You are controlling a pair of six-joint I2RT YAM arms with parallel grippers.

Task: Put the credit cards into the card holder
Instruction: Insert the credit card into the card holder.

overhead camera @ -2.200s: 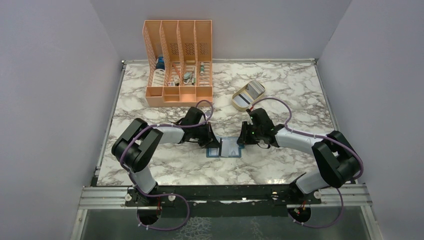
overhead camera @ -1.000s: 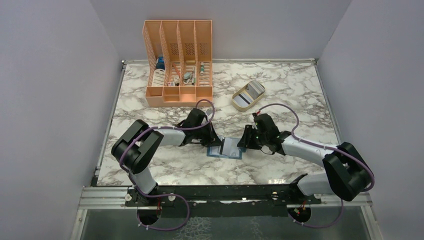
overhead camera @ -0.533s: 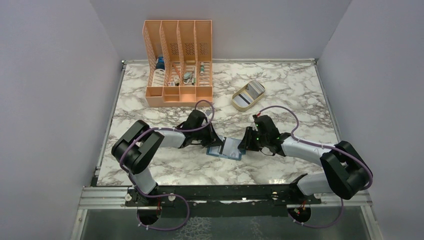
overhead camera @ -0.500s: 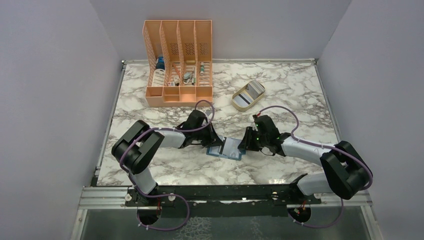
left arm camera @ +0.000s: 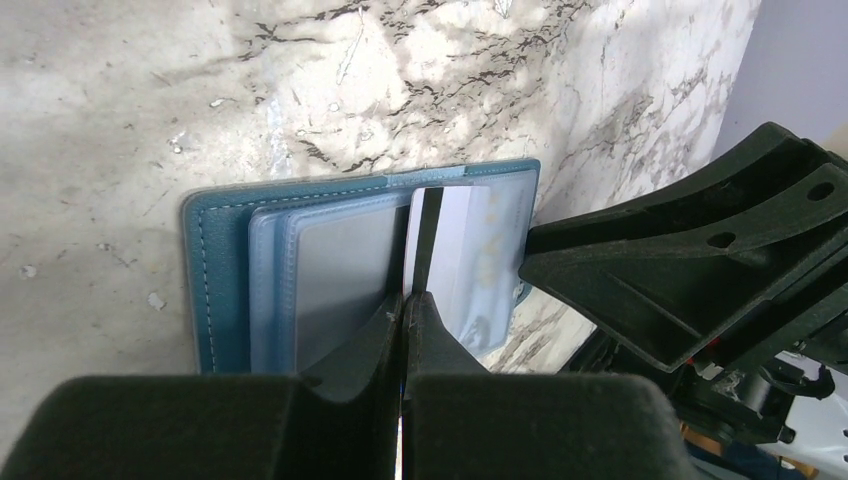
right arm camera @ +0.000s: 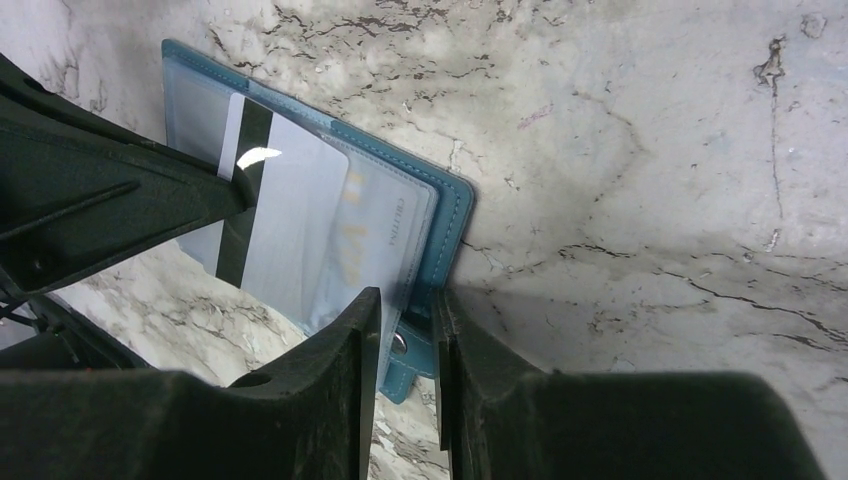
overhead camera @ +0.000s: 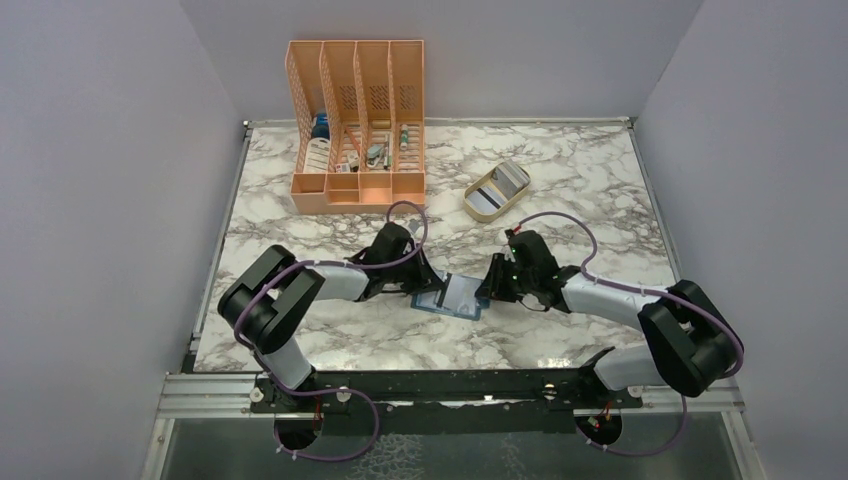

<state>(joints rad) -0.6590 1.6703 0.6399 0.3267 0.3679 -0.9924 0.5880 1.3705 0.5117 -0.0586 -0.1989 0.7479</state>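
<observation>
Marble worktop [overhead camera: 560, 190], open teal card holder [overhead camera: 455, 297] at centre. Clenched left hand [left arm camera: 403, 300] presses a striped card [right arm camera: 285, 215] onto its slots. Right hand [right arm camera: 405, 300] has narrowed around its right edge, grip unclear, likely steadying it.

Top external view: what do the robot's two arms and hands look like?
The left arm and right arm share bulky black joints, pale grey forearm links and a purple cable looping along each. The left hand and right hand are matte black angular plastic. Small green lights show at the right wrist.
</observation>
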